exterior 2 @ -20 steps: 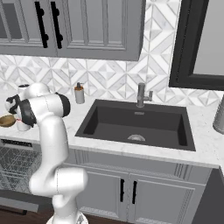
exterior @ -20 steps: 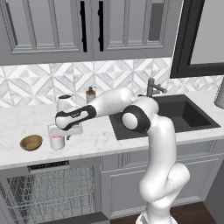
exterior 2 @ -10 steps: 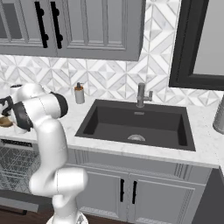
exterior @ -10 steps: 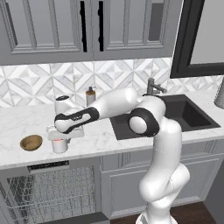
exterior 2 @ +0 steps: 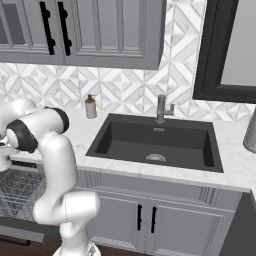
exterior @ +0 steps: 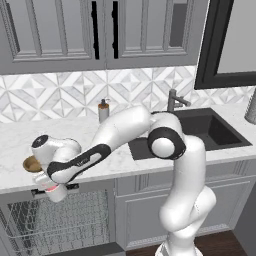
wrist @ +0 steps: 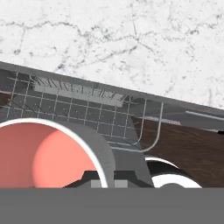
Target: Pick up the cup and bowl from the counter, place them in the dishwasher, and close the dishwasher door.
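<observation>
Gripper clamped tight on the cup, fingers pinching its rim. Cup is off the counter, hanging in front of the counter edge, above the open dishwasher. In the hand view the cup shows its red-pink inside, nothing in it, white rim facing the camera, wire rack below and beyond it. Rack looks bare in the part visible, grey wires only. Bowl sits on the counter just behind the arm's wrist, brown, partly hidden by the arm; cannot tell what is inside. Soap dispenser upright at the backsplash, well apart from the cup. Sink dark, with just the drain at its bottom, faucet behind it. Rack is also visible under the counter at far left in the right base view.
</observation>
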Robot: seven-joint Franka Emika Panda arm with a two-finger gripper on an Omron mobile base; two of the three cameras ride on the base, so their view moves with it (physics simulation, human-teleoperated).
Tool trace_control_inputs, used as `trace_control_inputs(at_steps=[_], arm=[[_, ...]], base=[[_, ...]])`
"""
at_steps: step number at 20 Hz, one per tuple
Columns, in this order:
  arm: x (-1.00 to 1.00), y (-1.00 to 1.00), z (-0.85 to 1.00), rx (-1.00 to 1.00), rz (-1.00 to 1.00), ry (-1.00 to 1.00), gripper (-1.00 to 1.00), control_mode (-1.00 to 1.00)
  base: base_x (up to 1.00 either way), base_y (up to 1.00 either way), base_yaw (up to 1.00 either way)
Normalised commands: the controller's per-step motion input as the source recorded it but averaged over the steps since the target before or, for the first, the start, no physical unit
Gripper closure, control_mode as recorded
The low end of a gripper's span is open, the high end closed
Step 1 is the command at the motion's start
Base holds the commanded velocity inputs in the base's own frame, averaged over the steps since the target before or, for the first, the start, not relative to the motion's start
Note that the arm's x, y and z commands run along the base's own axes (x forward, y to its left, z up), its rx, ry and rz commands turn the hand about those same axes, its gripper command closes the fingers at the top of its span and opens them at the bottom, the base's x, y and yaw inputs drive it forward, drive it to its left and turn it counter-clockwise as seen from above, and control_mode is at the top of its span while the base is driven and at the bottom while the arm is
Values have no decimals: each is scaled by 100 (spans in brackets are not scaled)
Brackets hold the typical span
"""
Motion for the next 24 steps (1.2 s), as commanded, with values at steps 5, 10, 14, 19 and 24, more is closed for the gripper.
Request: trace_control_inputs(at_steps=[5,10,14,19,24], arm=[[-33,20,-2,-1,1,-10,100,-100],[-2,12,-19,-3,0,-19,100,-100],[-1,4,-58,-6,0,-12,100,-100],[-8,17,-69,-2,0,0,100,-100],[-3,-3,-50,5,0,-3,100,-100]], base=[[0,0,0],[0,0,0],[0,0,0],[0,0,0],[0,0,0]])
